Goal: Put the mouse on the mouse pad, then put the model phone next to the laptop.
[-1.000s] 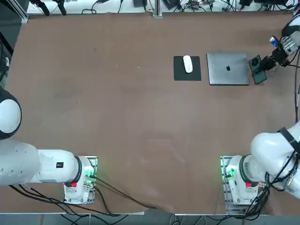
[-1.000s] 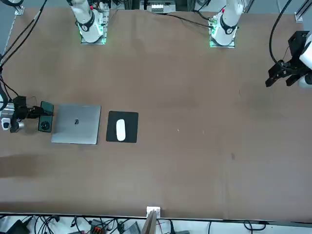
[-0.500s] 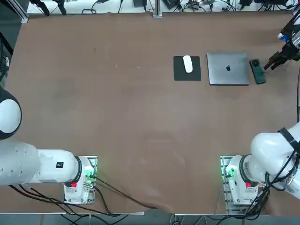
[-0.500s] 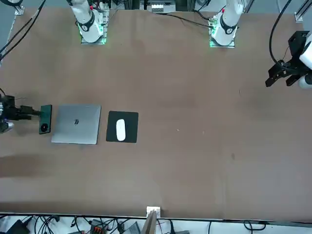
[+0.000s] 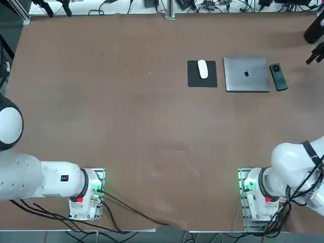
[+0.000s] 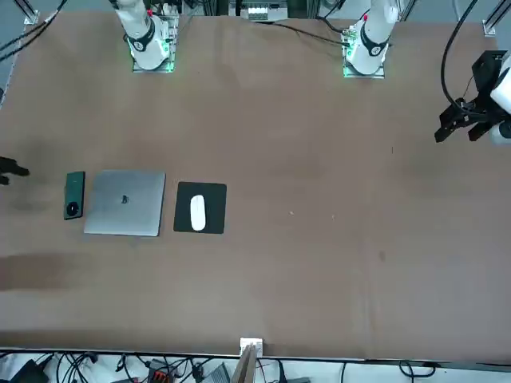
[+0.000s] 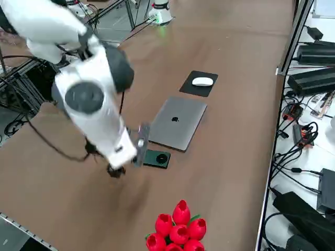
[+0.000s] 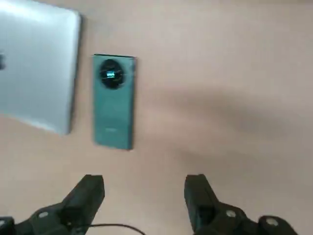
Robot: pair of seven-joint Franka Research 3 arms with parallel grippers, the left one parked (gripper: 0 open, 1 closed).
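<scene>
Place: a robot lab.
Counter: a very big brown counter (image 5: 126, 116), far bigger than a desk at home.
Robots: two white robot arms are bolted to it on metal bases (image 5: 255, 195) with green lights.
Wires: black cables (image 5: 126, 210) run from the bases, and more wires and plugs (image 7: 298, 125) lie along the counter's edges.
Boxes: black power boxes (image 7: 316, 81) sit on a white table beside it.
Frame: metal bars (image 7: 110, 15) stand by the counter.
Odd bit: red toy tulips (image 7: 178, 227) at one edge.
</scene>
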